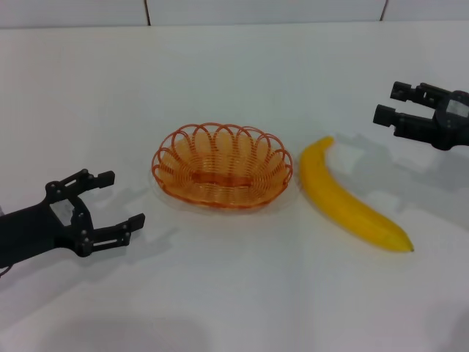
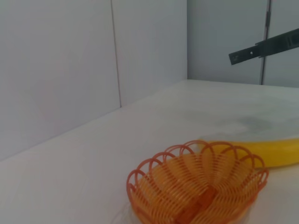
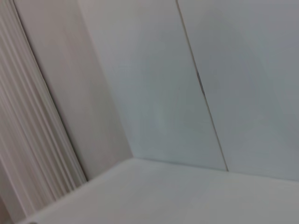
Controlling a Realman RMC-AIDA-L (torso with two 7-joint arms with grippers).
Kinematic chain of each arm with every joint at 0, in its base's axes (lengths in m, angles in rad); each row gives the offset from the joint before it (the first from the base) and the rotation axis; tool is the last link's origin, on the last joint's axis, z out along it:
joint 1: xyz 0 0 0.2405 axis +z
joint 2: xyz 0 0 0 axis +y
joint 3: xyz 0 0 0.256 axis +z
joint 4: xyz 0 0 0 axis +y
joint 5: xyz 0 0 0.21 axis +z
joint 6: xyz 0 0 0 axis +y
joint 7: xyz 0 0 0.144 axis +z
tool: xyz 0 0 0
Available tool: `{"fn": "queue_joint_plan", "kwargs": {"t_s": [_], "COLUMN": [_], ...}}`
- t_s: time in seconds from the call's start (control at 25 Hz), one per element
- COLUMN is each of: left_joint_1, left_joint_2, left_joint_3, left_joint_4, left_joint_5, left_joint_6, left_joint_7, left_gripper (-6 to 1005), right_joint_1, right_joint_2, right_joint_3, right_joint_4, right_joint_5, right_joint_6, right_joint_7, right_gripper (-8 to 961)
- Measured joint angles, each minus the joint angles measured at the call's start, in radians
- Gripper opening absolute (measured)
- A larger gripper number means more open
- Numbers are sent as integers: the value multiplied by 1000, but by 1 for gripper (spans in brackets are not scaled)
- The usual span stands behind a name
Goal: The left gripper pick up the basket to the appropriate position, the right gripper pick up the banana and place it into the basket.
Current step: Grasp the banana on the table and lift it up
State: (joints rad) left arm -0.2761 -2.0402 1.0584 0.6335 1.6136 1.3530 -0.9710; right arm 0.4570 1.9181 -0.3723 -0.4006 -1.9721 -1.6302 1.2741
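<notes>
Spreading across the whole scene, a white table (image 1: 234,308) is seen, backed by pale wall panels (image 2: 56,70). On it, near the middle, the basket (image 1: 222,166) is set upright, and nothing is held in it. Just to its right the banana (image 1: 347,198) is laid flat, one tapered end close beside the basket's rim without clearly touching it, the other end angled away toward the robot's right. In the left wrist view the basket (image 2: 198,191) is shown with the banana (image 2: 268,151) lying behind its far rim.

The left gripper (image 1: 121,199) is held low over the table to the left of the basket, well apart from it; its fingers are spread wide and nothing is gripped. The right gripper (image 1: 388,103) is held beyond the banana on the right, apart from it, its fingers likewise parted and bare.
</notes>
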Motion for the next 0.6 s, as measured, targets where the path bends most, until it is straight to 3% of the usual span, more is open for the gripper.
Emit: {"fn": "queue_joint_plan", "kwargs": {"t_s": [0.16, 0.32, 0.44, 0.6], "left_joint_1": [2, 2, 1, 1], "left_joint_2": [0, 0, 0, 0], "left_joint_3": [0, 0, 0, 0], "left_joint_4": [0, 0, 0, 0], "left_joint_5": [0, 0, 0, 0], "left_joint_6": [0, 0, 0, 0], "left_joint_7": [0, 0, 0, -1], "left_gripper": [916, 916, 916, 916], "right_joint_1": [4, 19, 23, 28], "right_joint_2": [-7, -7, 28, 87], "right_joint_3": [-9, -99, -198, -240], "right_joint_4": [21, -33, -132, -231], "right_joint_5": [8, -73, -163, -282], "right_joint_6": [-16, -20, -16, 41], "right_joint_7": [42, 67, 110, 187], "right_gripper": [820, 819, 818, 818]}}
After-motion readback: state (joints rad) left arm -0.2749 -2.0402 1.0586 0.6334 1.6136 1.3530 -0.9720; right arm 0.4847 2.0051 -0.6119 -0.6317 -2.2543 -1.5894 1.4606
